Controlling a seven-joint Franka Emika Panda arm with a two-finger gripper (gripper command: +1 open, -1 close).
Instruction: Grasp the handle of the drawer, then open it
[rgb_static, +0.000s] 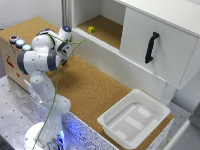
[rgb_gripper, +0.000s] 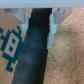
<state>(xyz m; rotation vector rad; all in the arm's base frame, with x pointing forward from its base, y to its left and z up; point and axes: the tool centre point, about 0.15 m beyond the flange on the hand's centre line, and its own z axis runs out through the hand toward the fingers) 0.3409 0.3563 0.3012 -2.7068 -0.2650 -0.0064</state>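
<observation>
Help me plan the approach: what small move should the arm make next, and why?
Probably close the gripper on the black handle between its fingers. The gripper sits right at it, near the open shelf, with its fingers closing on it, and the drawer looks shut. The wrist view shows the handle.

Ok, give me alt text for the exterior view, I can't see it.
A white robot arm stands on a cork-topped table, far from the black handle on the white cabinet at the exterior view's right. A shallow white bin sits near the table's edge.
</observation>
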